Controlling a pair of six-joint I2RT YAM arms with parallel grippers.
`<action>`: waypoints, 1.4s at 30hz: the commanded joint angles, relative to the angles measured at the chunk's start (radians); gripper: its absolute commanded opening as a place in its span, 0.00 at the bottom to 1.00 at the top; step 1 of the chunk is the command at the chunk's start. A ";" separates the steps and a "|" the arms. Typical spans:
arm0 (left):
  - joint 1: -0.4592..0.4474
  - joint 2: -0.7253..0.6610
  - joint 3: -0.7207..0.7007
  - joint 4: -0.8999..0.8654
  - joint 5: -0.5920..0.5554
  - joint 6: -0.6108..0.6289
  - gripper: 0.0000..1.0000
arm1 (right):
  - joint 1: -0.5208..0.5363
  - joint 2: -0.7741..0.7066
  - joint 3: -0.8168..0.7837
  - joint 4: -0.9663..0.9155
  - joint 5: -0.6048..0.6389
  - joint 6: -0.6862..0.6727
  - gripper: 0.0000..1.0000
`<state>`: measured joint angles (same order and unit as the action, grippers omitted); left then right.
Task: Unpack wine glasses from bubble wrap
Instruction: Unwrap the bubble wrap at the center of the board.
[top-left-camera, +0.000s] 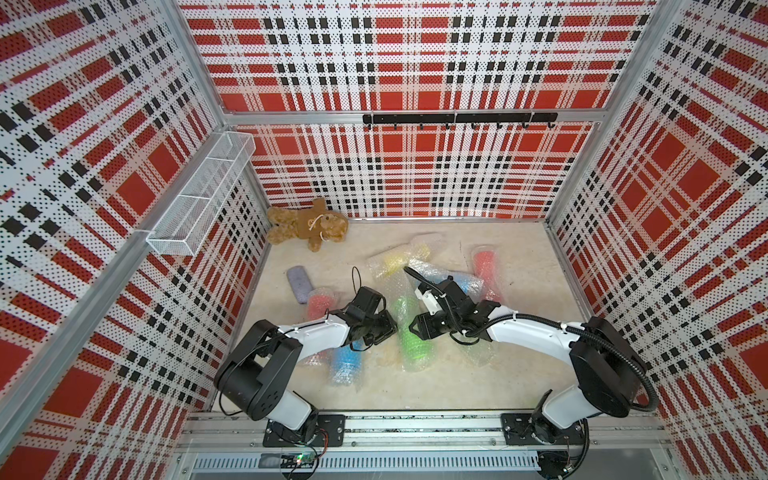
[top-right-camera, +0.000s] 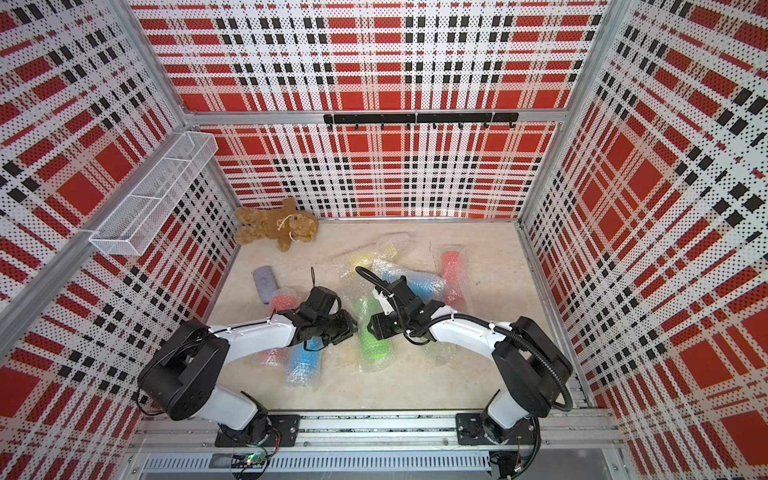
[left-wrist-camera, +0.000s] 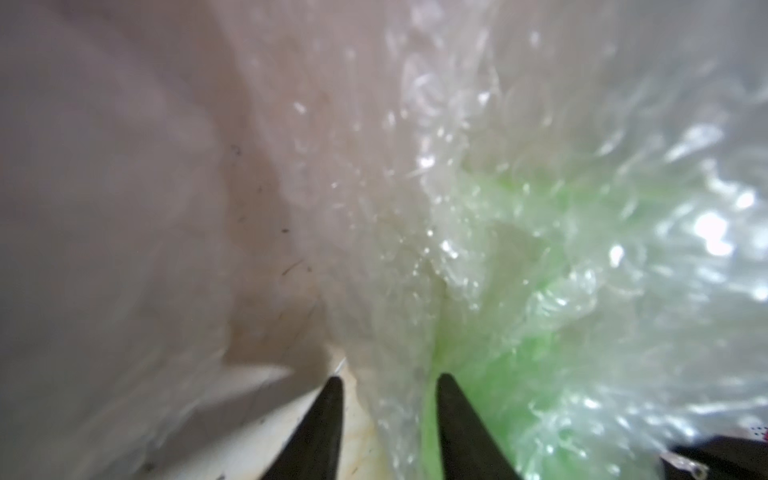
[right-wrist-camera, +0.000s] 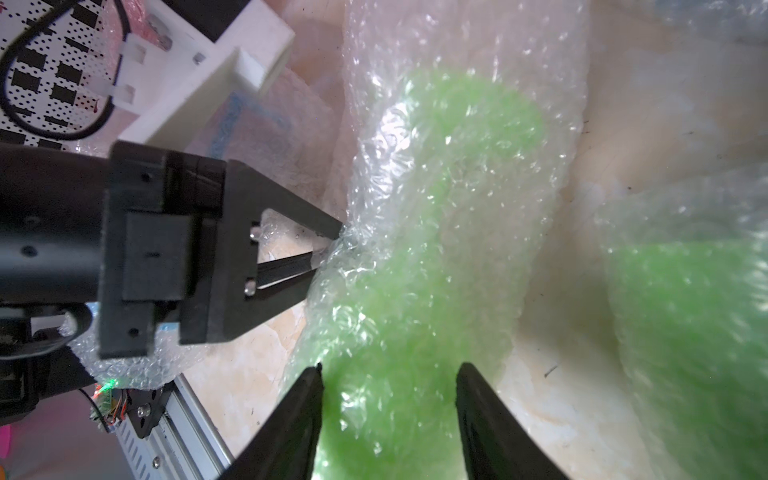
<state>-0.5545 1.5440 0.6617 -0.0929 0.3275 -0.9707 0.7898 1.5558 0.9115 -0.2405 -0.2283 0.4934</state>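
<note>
Midway across the mottled beige table (right-wrist-camera: 615, 104), a green goblet (top-left-camera: 413, 349) is lying on its side, swaddled in clear, dimpled, glinting bubble wrap (right-wrist-camera: 374, 124). The left claw (right-wrist-camera: 328, 249) is closing on a puckered fold at the wrap's edge between its tapered black fingers. The right claw (right-wrist-camera: 390, 368) is standing with jaws apart, straddling the bundle's end, facing the left claw across it.
</note>
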 joint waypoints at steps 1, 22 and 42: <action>-0.004 0.016 0.016 0.044 0.031 0.010 0.17 | -0.001 0.000 0.017 -0.059 0.027 -0.004 0.65; -0.017 -0.074 0.053 0.042 -0.008 -0.009 0.00 | -0.020 0.189 0.197 -0.014 -0.029 0.052 0.59; 0.070 -0.126 -0.026 -0.061 -0.043 0.091 0.00 | -0.108 0.172 0.121 0.032 -0.009 0.018 0.00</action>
<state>-0.5171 1.4506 0.6720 -0.0937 0.3115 -0.9257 0.7181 1.7519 1.0660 -0.1833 -0.2756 0.5255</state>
